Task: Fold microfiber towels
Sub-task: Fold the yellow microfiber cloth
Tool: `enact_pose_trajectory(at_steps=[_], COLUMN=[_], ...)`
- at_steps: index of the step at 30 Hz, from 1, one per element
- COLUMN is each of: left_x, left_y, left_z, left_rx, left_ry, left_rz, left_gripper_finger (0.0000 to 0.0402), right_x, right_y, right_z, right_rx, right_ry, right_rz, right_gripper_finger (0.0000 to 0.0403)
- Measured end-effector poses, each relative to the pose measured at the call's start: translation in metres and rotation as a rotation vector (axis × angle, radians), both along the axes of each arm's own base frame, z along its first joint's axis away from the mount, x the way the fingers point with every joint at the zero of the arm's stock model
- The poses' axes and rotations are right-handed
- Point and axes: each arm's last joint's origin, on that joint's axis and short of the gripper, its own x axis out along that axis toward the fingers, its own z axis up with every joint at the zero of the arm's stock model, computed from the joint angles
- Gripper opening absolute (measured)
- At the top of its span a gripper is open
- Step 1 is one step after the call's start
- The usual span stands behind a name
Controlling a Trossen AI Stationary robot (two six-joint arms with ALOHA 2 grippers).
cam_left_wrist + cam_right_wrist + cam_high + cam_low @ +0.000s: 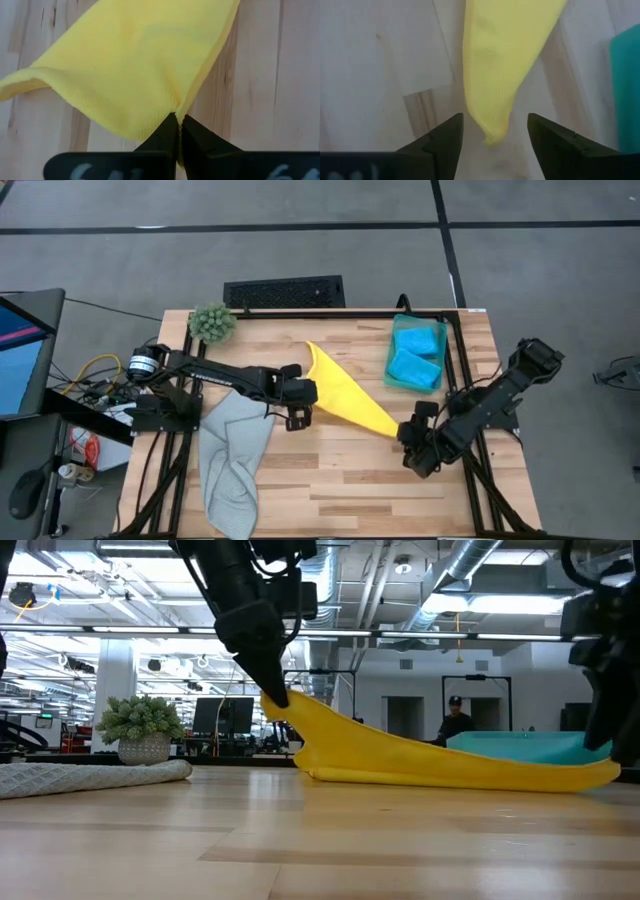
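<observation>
Two dark arms work over a wooden bench (330, 490), and the account runs from the picture's left side to its right in the high view. A pale grey towel (232, 455) lies crumpled on the bench's left part, its lower end hanging past the near edge. Behind it, at the far left corner, stands a fuzzy green plant (212, 323). The left tool (306, 383) sits just right of the grey towel, its fingers pressed together on one corner of the yellow towel (347, 394); the left wrist view shows the cloth's hem pinched between the two dark tips. In the low view that corner is lifted off the bench while the rest of the yellow towel slopes down and lies flat. The yellow towel stretches diagonally across the middle of the bench toward the right tool (407, 432). The right tool's fingers stand apart on either side of the towel's narrow end, not gripping it. Farther right, near the far edge, two bright blue towels (416, 355) rest folded in a teal green bin (399, 340).
</observation>
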Motion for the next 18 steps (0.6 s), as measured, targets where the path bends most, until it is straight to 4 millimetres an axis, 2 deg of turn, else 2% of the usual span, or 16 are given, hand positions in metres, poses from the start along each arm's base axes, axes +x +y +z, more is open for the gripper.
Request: enact_pose_trajectory(at_steps=[11,18], left_x=[0.000,0.000], left_y=[0.000,0.000], left_z=[0.000,0.000], left_rx=[0.002,0.002], left_ry=[0.002,0.001], left_rz=[-0.004,-0.004], left_gripper_finger=[0.0004,0.0004], right_x=[0.004,0.007], right_y=[-0.005,-0.001], right_z=[-0.007,-0.027], right_rx=[0.006,-0.022], right_ry=[-0.004,0.088], right_rz=[0.000,0.009], right_gripper_finger=[0.0211,0.0187])
